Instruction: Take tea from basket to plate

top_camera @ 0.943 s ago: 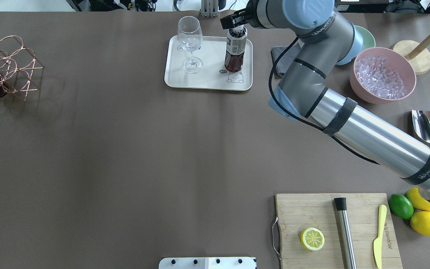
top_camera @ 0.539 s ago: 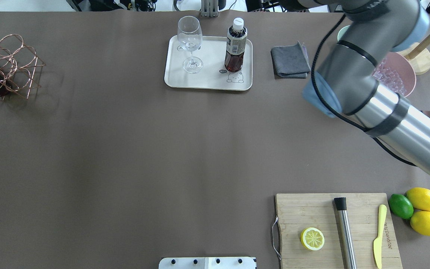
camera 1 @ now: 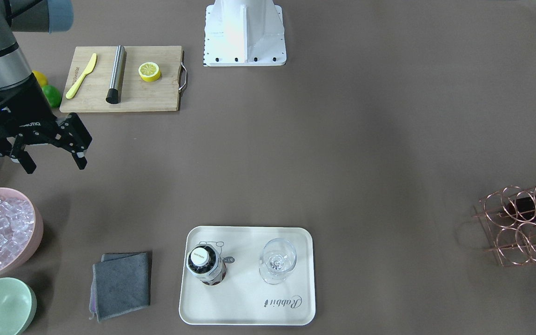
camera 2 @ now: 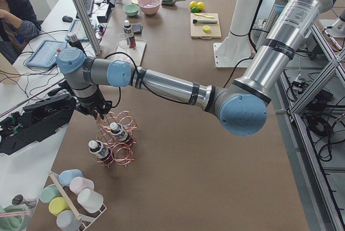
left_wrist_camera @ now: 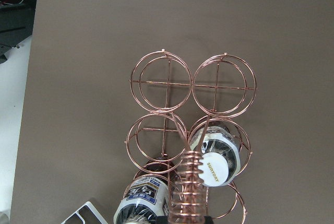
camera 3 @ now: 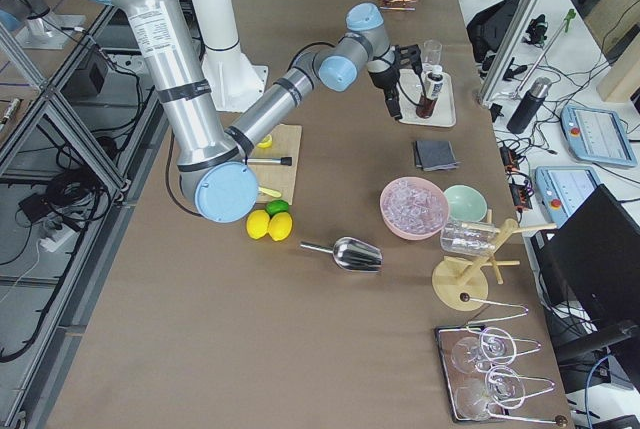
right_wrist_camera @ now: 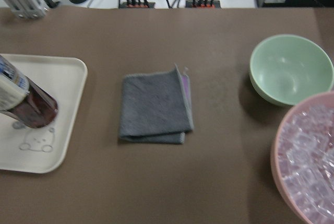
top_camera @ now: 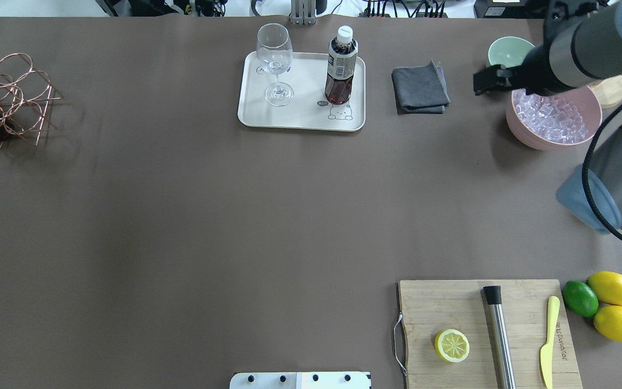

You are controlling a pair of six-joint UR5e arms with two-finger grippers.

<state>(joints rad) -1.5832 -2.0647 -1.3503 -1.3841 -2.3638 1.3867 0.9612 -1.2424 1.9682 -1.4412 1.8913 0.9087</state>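
Brown bench (top_camera: pixel 208 216) lies bare through its whole middle, which leaves me the widest room to travel; things crowd only its ends and far edge. The cream rectangular tray (top_camera: pixel 300 116) sits close to the far edge, and the small clear bottle of dark tea with a white cap (top_camera: pixel 342 67) stands upright on it, on the half nearer the folded grey cloth (top_camera: pixel 420 87), just by the bear drawing. A clear wine glass (top_camera: pixel 275 65) stands on the tray's other half, apart from the bottle.

Past the cloth come a pale green bowl (top_camera: pixel 508 49) and a pink bowl of ice cubes (top_camera: pixel 527 138), close together. A bamboo cutting board (top_camera: pixel 440 302) takes up the near right corner.

At my left end stands the rose-gold wire rack of ring cells (top_camera: pixel 14 92) (two more bottles stand in its cells), with bare bench all around it.

My right gripper (camera 1: pixel 55 165) hangs off the bench beside the pink bowl's rim, fingers spread wide and holding nothing, well apart from the tray. My left arm stretches long along the bench, wrist bent down, with my left gripper (camera 2: pixel 98 115) right at the rack's coiled handle, closed on it.
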